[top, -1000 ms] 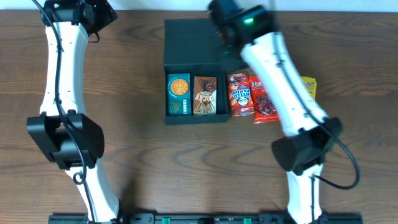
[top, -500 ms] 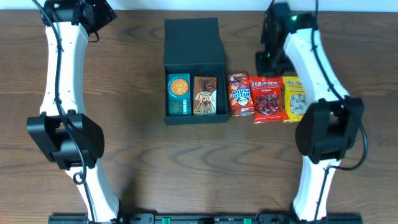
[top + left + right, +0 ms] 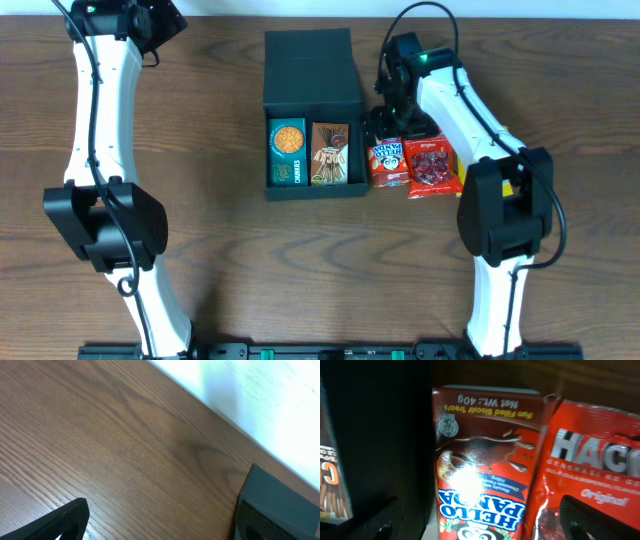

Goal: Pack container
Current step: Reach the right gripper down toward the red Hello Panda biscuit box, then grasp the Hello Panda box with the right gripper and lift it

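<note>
The dark container (image 3: pixel 311 75) sits at upper centre of the counter (image 3: pixel 230 270) with its flap lid laid back toward the top edge. Inside we see a teal carton (image 3: pixel 287 153) and a brown packet (image 3: pixel 331 153) side by side. Just right lie a red Hello Panda box (image 3: pixel 386 165) and a red Hacks bag (image 3: pixel 432 166). The right hand (image 3: pixel 390 122) hovers over the box's upper end, fingers apart. The left hand (image 3: pixel 158 20), at upper left, is likewise spread and empty.

overhead: high, straight down, whole table (image 3: pixel 230 260) | left wrist: raised, slanted, well above bare wood at far edge | right wrist: very close above Hello Panda packet (image 3: pixel 480 460), Hacks bag (image 3: pixel 592 460) | shared overhead/right wrist: both packets
</note>
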You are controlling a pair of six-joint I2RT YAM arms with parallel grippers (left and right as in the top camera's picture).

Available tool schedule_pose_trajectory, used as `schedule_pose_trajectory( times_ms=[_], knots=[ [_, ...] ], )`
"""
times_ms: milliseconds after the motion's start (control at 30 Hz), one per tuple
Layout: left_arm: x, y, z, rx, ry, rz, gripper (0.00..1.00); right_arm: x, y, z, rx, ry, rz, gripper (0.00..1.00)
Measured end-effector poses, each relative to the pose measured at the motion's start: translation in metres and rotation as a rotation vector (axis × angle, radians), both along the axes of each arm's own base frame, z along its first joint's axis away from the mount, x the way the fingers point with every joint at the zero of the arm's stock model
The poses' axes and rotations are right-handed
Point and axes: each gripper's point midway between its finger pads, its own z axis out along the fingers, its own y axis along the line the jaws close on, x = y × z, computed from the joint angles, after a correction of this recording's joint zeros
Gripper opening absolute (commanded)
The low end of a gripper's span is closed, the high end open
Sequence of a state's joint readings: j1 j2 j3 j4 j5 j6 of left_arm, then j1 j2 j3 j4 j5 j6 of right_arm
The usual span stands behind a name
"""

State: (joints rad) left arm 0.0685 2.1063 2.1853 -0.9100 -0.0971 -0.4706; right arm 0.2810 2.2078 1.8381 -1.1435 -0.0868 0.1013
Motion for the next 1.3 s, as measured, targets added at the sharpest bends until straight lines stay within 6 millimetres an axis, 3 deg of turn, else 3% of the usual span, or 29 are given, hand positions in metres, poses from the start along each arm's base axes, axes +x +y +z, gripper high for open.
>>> schedule_pose_trajectory(
  times_ms=[333,500,600,867,1067,1300],
  knots=[
    [0.0,0.0,0.0,0.0,0.0,0.0,0.95,-0.001,0.001,-0.018,-0.062,-0.027,0.024,0.99],
    [0.0,0.0,0.0,0.0,0.0,0.0,0.95,-0.006,0.0,-0.03,-0.068,-0.023,0.03,0.84],
    [0.0,0.0,0.0,0.0,0.0,0.0,0.95,-0.009,-0.001,-0.033,-0.072,-0.011,0.032,0.68],
    [0.0,0.0,0.0,0.0,0.0,0.0,0.95,-0.007,0.0,-0.032,-0.066,-0.02,0.028,0.63],
    [0.0,0.0,0.0,0.0,0.0,0.0,0.96,-0.005,0.001,-0.015,-0.068,-0.015,0.028,0.59],
    [0.0,0.0,0.0,0.0,0.002,0.0,0.95,0.025,0.01,0.038,-0.038,-0.122,0.024,0.59]
  ],
)
